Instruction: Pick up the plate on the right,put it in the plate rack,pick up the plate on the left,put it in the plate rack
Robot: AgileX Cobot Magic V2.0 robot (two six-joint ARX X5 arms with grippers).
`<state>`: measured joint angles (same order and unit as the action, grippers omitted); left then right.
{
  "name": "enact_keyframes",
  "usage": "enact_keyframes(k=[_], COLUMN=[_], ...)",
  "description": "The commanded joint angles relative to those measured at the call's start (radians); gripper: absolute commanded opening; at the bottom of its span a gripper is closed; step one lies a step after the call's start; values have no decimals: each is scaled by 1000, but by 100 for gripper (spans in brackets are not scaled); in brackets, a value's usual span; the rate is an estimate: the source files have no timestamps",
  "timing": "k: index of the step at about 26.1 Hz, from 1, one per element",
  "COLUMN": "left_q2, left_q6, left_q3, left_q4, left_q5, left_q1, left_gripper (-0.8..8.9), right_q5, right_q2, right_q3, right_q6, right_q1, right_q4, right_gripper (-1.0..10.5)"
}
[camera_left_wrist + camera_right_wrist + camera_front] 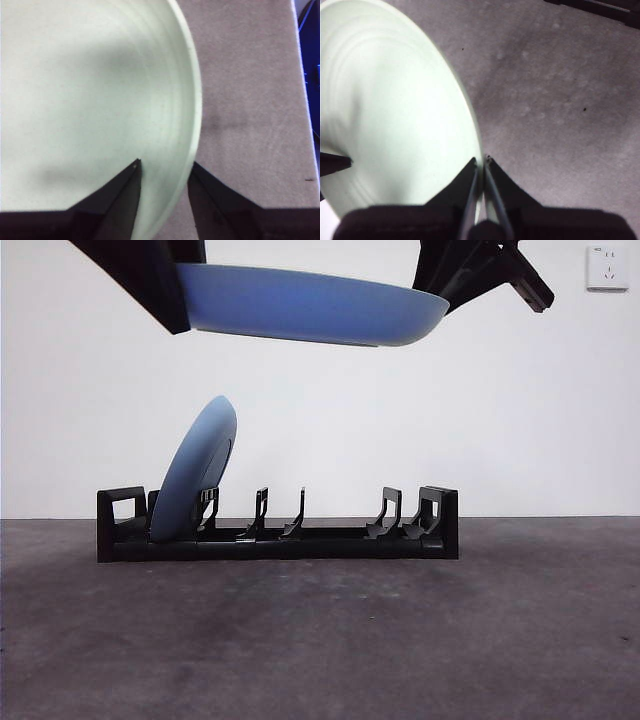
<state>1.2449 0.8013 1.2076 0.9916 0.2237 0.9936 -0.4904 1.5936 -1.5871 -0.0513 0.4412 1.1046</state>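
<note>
Plate (310, 305) held nearly flat, long axis sideways above plate rack (278, 538), right end effector (484, 162) clamped on its rim, left end effector still part open around the rim

- Left gripper (164, 172): two flat matte black jaws, each a wedge that narrows to a sharp tip, with plain faces free of markings.
- Right gripper (483, 161): the same black wedge jaws, with thin pale grey edges along their inner faces.
- In the front view, an angular black arm part (150, 275) fills the upper left of the frame, slab-sided with straight edges.
- At the upper right, a second black arm part (480, 270) shows as crossing struts and a small bracket-like end.
</note>
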Motion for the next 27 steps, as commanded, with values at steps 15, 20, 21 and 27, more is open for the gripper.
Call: enact_keyframes(k=[15,20,21,27], left_q2=[1,0,0,0], left_q6=[-42,-64,-66,-92], left_q3=[-2,-2,-2,-2], left_q4=[13,11,11,0], left_q5=[-21,-22,-24,-126], left_q1=[2,2,2,2], left_gripper=[-8,-8,-8,-8], right_q5=[-7,-7,-8,-8], right_q2=[-14,-14,-15,-35], right_q3=[-8,-8,-8,-24], right_q6=[3,5,8,6], right_q1=[2,0,-4,-15], right_q4=[-7,-8,-11,-25], right_gripper=[-12,8,12,335])
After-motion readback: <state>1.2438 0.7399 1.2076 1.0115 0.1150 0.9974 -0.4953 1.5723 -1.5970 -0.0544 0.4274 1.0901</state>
